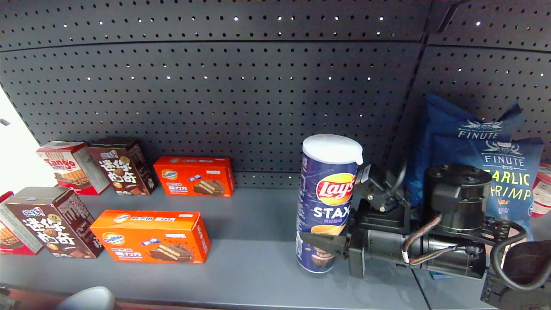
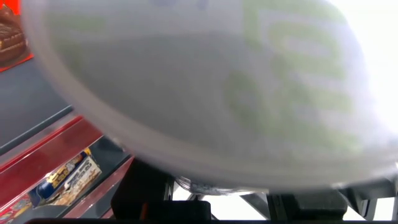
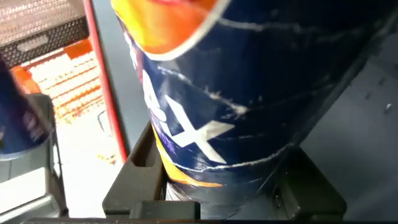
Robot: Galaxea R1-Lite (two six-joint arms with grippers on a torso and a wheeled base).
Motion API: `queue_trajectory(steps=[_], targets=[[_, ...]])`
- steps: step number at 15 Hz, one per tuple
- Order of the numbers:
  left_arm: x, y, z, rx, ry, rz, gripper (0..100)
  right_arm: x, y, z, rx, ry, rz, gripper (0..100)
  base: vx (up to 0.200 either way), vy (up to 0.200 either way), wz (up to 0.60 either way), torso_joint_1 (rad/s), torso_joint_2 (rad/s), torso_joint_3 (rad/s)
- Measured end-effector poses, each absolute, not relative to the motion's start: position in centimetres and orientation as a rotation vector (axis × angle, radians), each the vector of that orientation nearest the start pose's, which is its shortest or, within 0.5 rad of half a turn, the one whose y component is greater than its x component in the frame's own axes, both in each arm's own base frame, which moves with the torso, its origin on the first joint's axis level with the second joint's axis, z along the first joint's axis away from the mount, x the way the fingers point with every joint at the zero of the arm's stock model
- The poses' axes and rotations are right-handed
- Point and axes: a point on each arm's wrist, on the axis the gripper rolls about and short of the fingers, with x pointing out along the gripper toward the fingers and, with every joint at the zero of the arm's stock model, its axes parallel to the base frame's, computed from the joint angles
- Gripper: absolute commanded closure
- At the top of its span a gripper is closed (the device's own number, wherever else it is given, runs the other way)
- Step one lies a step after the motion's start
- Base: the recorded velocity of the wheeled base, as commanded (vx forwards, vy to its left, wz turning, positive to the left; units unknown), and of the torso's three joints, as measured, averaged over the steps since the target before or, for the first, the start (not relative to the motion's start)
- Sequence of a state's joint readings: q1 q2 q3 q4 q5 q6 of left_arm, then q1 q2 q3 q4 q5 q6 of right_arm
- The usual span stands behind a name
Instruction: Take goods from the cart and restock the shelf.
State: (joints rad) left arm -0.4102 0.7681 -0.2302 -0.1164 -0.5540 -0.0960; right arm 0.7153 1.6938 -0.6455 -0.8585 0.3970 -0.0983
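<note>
A blue chips can [image 1: 329, 193] with a white lid stands upright on the grey shelf [image 1: 249, 267], right of centre. My right gripper [image 1: 316, 234] comes in from the right and is shut on the can's lower part, one finger in front, the other hidden behind. The right wrist view shows the can [image 3: 249, 93] held between the two fingers of that gripper [image 3: 224, 190]. A pale, blurred round can [image 2: 205, 93] sits very close in the left wrist view, held in my left gripper off the shelf. Its pale top [image 1: 86, 299] peeks in at the lower left edge of the head view.
Two orange boxes [image 1: 150, 237] [image 1: 194, 175], brown boxes [image 1: 122, 165] [image 1: 54, 221] and a red-white box [image 1: 71, 165] fill the shelf's left. Blue snack bags [image 1: 486, 150] lean at the right. The pegboard wall [image 1: 241, 94] backs the shelf. Free shelf lies between the orange boxes and the can.
</note>
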Motion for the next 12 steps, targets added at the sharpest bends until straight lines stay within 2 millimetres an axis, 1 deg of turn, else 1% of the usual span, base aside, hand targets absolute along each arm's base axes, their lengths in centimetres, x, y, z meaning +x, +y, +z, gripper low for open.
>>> queue_trajectory(steps=[5,10,12], targets=[[5.4,-3.6,14.5,-0.114,0.475,-0.914,100,20.0,18.8,14.9,-0.117,0.153,1.124,100,0.000,0.000,0.00,0.000,0.00,0.000],[5.5,-3.6,14.6,-0.110,0.471,-0.903,100,20.3,18.7,13.7,-0.121,0.191,1.117,100,0.000,0.000,0.00,0.000,0.00,0.000],[5.5,-3.7,14.7,-0.110,0.471,-0.903,100,20.9,18.8,13.4,-0.116,0.168,1.104,100,0.000,0.000,0.00,0.000,0.00,0.000]])
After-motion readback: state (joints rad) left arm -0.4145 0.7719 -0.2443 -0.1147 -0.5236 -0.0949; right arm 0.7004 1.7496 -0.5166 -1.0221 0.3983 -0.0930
